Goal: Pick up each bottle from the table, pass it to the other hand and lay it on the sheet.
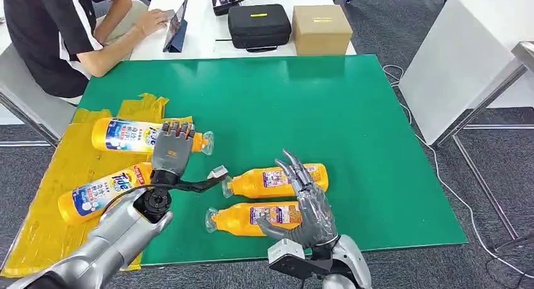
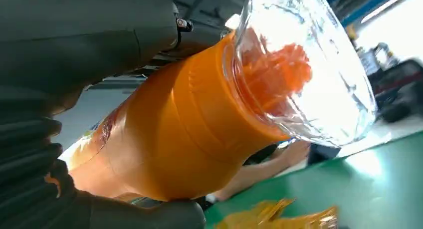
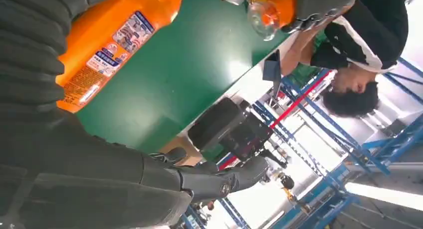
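Note:
A yellow sheet (image 1: 44, 213) covers the left end of the green table (image 1: 340, 113). My left hand (image 1: 170, 152) grips an orange bottle (image 1: 126, 135) with a clear cap just over the sheet's far part. In the left wrist view that bottle (image 2: 184, 139) lies between the fingers and thumb of the left hand (image 2: 75, 49). A second bottle (image 1: 101, 193) lies on the sheet. Two more bottles (image 1: 264, 181) (image 1: 242, 218) lie on the green surface. My right hand (image 1: 312, 210) hovers by them with its fingers spread, holding nothing. In the right wrist view a bottle (image 3: 114, 39) lies beside the right hand (image 3: 75, 159).
A person (image 1: 56, 31) sits at the back left using a tablet (image 1: 176, 26) on a white table. A black case (image 1: 258, 24) and a cardboard box (image 1: 321, 28) stand there too. Another white table (image 1: 466, 56) is at the right, with cables on the floor.

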You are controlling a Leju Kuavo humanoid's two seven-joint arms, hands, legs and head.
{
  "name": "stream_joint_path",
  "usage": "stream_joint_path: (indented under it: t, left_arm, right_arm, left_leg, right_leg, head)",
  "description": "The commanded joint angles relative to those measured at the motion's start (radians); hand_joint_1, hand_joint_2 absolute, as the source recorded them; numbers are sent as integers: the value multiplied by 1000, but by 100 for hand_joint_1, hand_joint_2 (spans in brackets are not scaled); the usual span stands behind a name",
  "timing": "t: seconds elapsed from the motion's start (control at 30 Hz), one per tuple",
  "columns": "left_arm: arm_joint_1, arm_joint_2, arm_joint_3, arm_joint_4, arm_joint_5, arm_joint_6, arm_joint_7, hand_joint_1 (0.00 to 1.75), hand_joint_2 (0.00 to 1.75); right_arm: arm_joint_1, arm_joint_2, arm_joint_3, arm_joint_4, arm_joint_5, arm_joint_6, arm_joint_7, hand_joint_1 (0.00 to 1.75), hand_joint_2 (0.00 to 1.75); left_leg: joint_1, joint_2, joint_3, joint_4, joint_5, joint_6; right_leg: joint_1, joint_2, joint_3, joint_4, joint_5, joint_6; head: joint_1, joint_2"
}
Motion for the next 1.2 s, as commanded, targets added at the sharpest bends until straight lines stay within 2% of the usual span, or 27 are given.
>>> stream_joint_path:
  t: [0.03,0.17,0.37,0.5,0.6,0.63,0.67,0.7,0.77,0.83,0.87,0.9,0.93,1.2]
  left_arm:
    - [-70,15,167,97,-4,-66,-29,175,175]
    - [-95,23,270,158,-4,-68,-63,175,175]
    - [-93,21,282,167,-4,-72,-61,175,175]
    - [-95,22,351,184,-4,-94,-65,175,175]
    - [-78,4,460,205,17,-92,-127,173,175]
    - [-77,3,473,218,7,-105,-130,162,175]
    - [-70,-1,495,224,9,-98,-144,141,175]
    - [-64,-7,523,230,15,-90,-165,108,175]
    - [-55,-17,551,243,13,-89,-193,126,175]
    - [-53,-18,552,243,12,-87,-194,126,175]
    - [-52,-25,562,247,17,-91,-202,98,175]
    - [-54,-34,589,253,27,-102,-230,31,175]
    - [-54,-40,605,256,33,-109,-254,0,175]
    - [-82,-67,661,285,32,-158,-305,0,175]
  right_arm:
    - [-34,-18,34,88,-13,9,-7,0,175]
    - [-44,-35,43,108,-21,1,-6,0,175]
    - [-42,-38,43,112,-23,-1,-6,0,175]
    - [-44,-42,48,145,-37,-4,-15,0,175]
    - [-57,-52,63,186,-49,-13,-27,0,175]
    - [-66,-55,67,204,-55,-12,-32,0,175]
    - [-72,-55,71,216,-58,-14,-35,0,175]
    - [-79,-56,75,224,-60,-16,-35,0,175]
    - [-90,-54,81,237,-61,-17,-35,0,175]
    - [-92,-53,82,238,-62,-17,-35,0,175]
    - [-97,-52,84,241,-62,-16,-33,0,175]
    - [-104,-54,90,247,-63,-16,-31,0,175]
    - [-113,-59,97,254,-62,-15,-30,0,175]
    - [-131,-72,109,291,-74,-31,-25,0,175]
  left_leg:
    - [1,1,1,0,-1,-2]
    - [2,4,3,0,-2,-3]
    - [1,2,3,0,-1,-3]
    - [1,2,2,0,-1,-2]
    - [1,3,4,-1,-1,-3]
    - [1,2,3,-1,-1,-2]
    - [1,3,5,-1,-2,-4]
    - [1,3,4,-1,-1,-3]
    - [1,3,5,-2,-1,-3]
    - [1,1,3,-1,-1,-2]
    - [1,1,3,-1,-1,-2]
    - [1,2,5,-2,-1,-3]
    - [0,2,4,-1,-1,-2]
    - [0,1,6,-2,-1,-3]
  right_leg:
    - [1,1,1,-1,0,-1]
    - [1,4,2,0,0,-1]
    - [1,1,3,-1,-1,-1]
    - [1,2,2,-1,0,0]
    - [1,2,4,-2,0,-1]
    - [1,2,3,-2,0,-1]
    - [1,2,5,-2,-1,-1]
    - [1,2,4,-2,0,-1]
    - [1,3,4,-2,0,-1]
    - [1,1,3,-2,0,0]
    - [1,1,3,-2,0,0]
    - [1,2,5,-2,0,0]
    - [0,2,4,-2,0,0]
    - [0,1,7,-2,0,0]
  head:
    - [0,0]
    - [0,0]
    - [0,0]
    - [0,0]
    - [0,0]
    - [0,0]
    - [0,0]
    - [0,0]
    - [0,0]
    - [0,0]
    - [0,0]
    - [0,0]
    - [0,0]
    - [0,0]
